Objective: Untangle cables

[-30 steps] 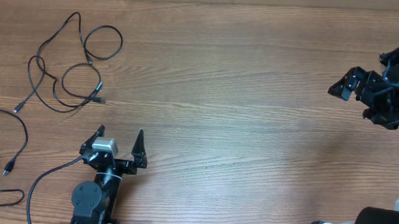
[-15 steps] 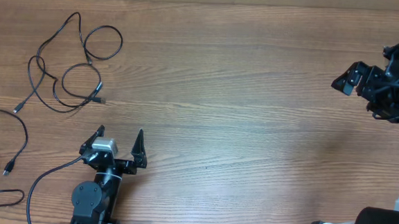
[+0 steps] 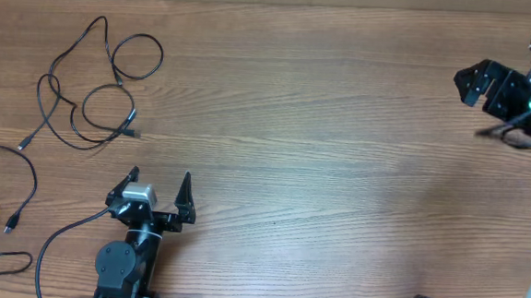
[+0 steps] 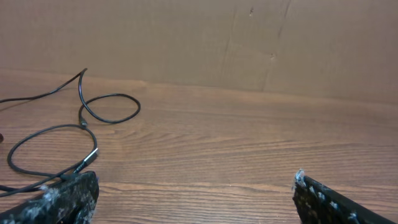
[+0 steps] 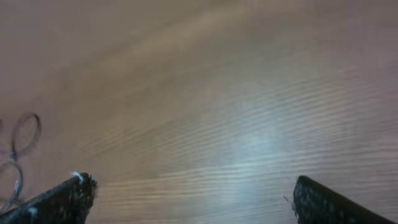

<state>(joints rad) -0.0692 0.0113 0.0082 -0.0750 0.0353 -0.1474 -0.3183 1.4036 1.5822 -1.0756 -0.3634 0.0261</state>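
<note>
counter (image 3: 338,172): brown wood grain, carrying everything.
cables (image 3: 84,106): thin black cords in loose loops with small plug ends, lying flat ahead and to the left of the left hand (image 3: 160,175), not touching it; well apart from the right hand (image 3: 509,64).
left hand: fingers spread wide, nothing between them, only bare counter.
right hand: fingers wide apart, holding nothing; its view is blurred.

Table (image 3: 338,172): wood grain, matt, smooth. Cables (image 3: 92,111): thin blk plastic jacket, slight gloss. Left gripper (image 3: 161,173) fingers (image 4: 323,202): blk, rough, white-flecked. Backdrop (image 4: 186,37): cardboard-like, matt.
</note>
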